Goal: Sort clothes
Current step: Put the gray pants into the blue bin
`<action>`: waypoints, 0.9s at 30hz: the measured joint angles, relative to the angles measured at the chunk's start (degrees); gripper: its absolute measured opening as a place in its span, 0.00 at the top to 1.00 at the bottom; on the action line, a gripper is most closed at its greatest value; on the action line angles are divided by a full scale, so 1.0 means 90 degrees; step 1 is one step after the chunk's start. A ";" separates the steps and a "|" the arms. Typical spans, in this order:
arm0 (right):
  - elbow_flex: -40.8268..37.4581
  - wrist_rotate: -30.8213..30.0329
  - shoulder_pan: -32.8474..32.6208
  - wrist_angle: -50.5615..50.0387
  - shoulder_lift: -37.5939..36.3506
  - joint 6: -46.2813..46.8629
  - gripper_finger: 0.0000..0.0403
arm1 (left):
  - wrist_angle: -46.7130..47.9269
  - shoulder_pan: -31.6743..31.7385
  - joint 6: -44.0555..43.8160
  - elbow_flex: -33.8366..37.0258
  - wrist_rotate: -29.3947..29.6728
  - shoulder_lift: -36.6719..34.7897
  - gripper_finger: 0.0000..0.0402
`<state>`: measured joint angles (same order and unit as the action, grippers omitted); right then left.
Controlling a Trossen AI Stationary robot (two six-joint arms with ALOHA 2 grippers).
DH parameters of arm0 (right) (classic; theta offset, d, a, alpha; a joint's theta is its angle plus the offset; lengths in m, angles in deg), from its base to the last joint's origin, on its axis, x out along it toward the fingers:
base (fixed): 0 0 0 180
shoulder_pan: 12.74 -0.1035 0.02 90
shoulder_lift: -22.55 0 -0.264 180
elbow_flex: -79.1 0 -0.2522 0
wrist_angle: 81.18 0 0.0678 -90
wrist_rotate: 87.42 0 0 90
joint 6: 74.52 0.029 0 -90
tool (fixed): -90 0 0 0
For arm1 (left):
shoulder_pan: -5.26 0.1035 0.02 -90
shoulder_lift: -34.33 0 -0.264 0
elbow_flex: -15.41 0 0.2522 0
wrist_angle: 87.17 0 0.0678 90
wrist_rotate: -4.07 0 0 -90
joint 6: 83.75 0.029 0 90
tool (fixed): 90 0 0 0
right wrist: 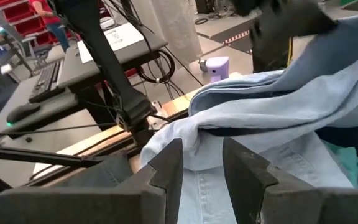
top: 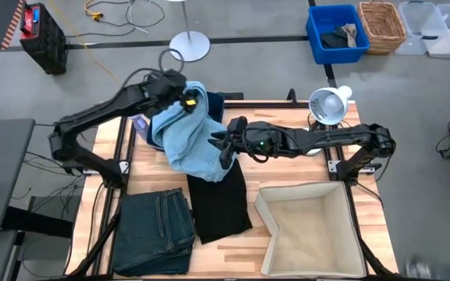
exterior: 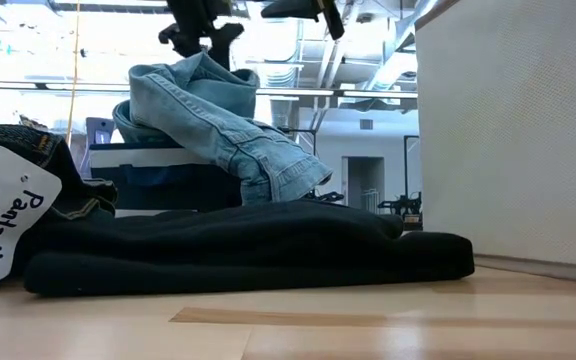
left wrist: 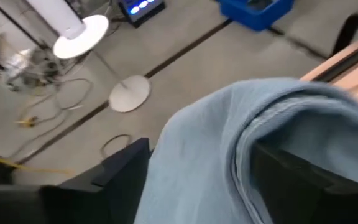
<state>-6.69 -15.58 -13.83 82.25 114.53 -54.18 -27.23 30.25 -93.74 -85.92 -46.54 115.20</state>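
Observation:
My left gripper (top: 184, 97) is open at the light blue denim piece (top: 190, 136) above the dark blue bin (top: 216, 101) at the table's far side. The denim hangs down and drapes over the bin's near wall (exterior: 168, 180) onto the black shirt (top: 221, 199). My right gripper (top: 223, 147) is at the denim's right edge, its fingers (right wrist: 166, 165) on either side of a fold (right wrist: 194, 140). The dark green-grey jeans (top: 155, 230) lie at the near left. A bit of the teal-green top (right wrist: 347, 165) shows under the denim. My left gripper has a bunched fold at the denim's upper end (left wrist: 229, 143) between its two fingers (left wrist: 126, 171), from above. Several layers run between the open fingers. The denim hangs below the gripper, its lower part resting on the bin and the black shirt (exterior: 268, 170). My right gripper: whether its fingertips touch the denim fold, I cannot tell.
The beige fabric box (top: 342, 199) stands open at the near right, its wall (exterior: 513, 130) close beside the black shirt. A lamp (top: 328, 104) stands at the table's far right edge. Off the table, a blue bin (top: 316, 39) and a wicker basket (top: 383, 27) sit on the floor.

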 joint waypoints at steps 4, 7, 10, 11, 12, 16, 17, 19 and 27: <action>0.0007 0.0001 0.0059 0.0006 0.0078 -0.0450 0.67 | 0.0089 -0.0029 -0.0206 0.0000 -0.0198 -0.0432 0.29; 0.0005 0.0003 0.0103 -0.0086 0.0155 -0.0603 0.63 | 0.0084 -0.0065 -0.0356 0.0000 -0.0202 -0.0704 0.28; 0.0064 0.0003 0.0171 -0.0068 0.0320 -0.0601 0.55 | 0.0089 -0.0178 -0.0638 0.0000 -0.0219 -0.0998 0.28; 0.0068 0.0003 0.0177 -0.0222 0.0344 -0.0601 0.52 | 0.0085 -0.0241 -0.0703 0.0000 -0.0231 -0.1102 0.28; 0.0093 0.0002 0.0178 -0.0260 0.0432 -0.0600 0.48 | 0.0092 -0.0311 -0.0730 0.0000 -0.0278 -0.1191 0.28; 0.0187 0.0006 0.0180 -0.0728 0.0614 -0.0835 0.36 | 0.0369 -0.0510 -0.0719 0.0000 -0.0969 -0.1408 0.30; 0.0261 -0.0004 0.0180 -0.0692 0.0687 -0.1026 0.35 | 0.0537 -0.0541 -0.0734 -0.0002 -0.1169 -0.1406 0.31; 0.0329 -0.0061 0.0134 -0.1023 0.0706 -0.1440 0.33 | 0.1053 -0.0604 -0.0784 -0.0002 -0.1410 -0.1320 0.33; 0.1051 -0.0315 -0.0031 -0.1227 0.1202 -0.3601 0.33 | 0.1756 -0.1141 -0.1278 0.0009 -0.1557 -0.0931 0.35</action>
<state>2.77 -18.42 -14.10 71.21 125.35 -86.59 -11.42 19.98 -105.24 -85.84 -60.55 106.82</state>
